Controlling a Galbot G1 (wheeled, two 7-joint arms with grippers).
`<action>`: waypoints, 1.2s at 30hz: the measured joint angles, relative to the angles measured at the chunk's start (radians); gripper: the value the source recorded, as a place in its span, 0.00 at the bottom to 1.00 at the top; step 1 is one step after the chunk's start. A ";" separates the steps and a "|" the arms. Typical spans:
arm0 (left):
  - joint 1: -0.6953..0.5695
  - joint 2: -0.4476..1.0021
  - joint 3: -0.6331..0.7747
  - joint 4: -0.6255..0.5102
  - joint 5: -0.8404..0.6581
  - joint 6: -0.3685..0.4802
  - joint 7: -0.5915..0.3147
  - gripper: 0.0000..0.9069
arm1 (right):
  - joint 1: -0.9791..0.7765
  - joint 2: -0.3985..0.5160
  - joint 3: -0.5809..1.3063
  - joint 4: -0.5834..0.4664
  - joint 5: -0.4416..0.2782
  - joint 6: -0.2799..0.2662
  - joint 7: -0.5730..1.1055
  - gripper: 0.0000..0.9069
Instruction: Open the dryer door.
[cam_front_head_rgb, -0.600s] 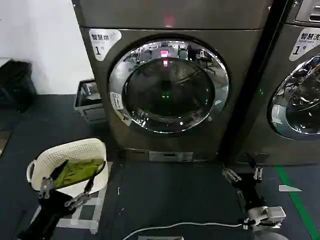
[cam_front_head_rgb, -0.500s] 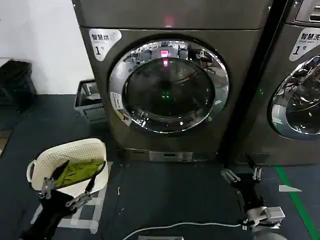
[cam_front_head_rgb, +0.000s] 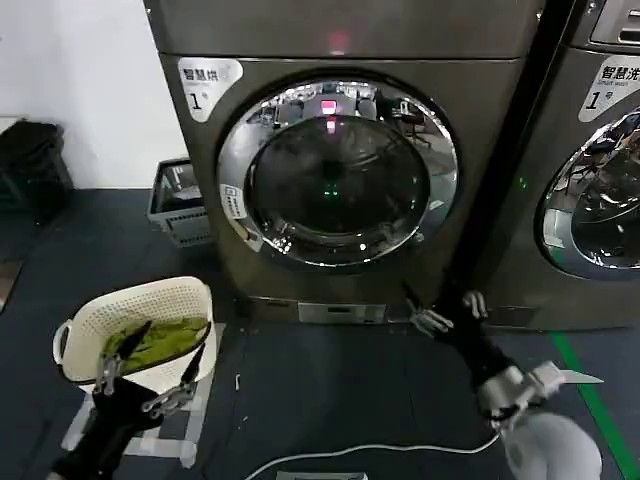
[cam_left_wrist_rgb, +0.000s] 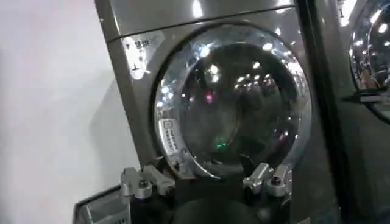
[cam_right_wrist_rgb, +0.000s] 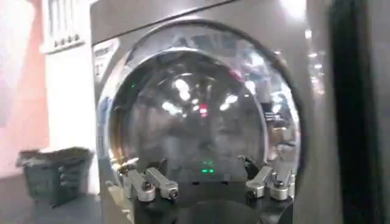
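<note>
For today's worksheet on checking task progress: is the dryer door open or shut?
Shut. The dryer door sits flush in the machine front, chrome rim unbroken, with no gap visible.

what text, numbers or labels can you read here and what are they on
"智慧烘" over "1": white sticker at the dryer's upper left corner, beside the dryer door; a tiny mark after the 1 is too small to read.
"智慧洗" over "1": white sticker on the neighbouring machine; its small print is unreadable.
Small white label on the door's chrome rim: print too small to read.
</note>
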 joint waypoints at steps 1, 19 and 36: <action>0.001 0.000 0.000 0.000 0.000 -0.003 -0.008 1.00 | 0.021 -0.015 -0.022 -0.014 0.012 0.002 -0.004 1.00; 0.027 -0.005 -0.023 -0.037 -0.037 -0.014 -0.038 1.00 | 0.503 -0.038 -0.374 -0.327 0.089 -0.016 -0.061 1.00; 0.018 -0.004 -0.021 -0.064 -0.067 -0.001 -0.037 1.00 | 0.834 0.136 -0.585 -0.673 0.088 0.022 -0.081 1.00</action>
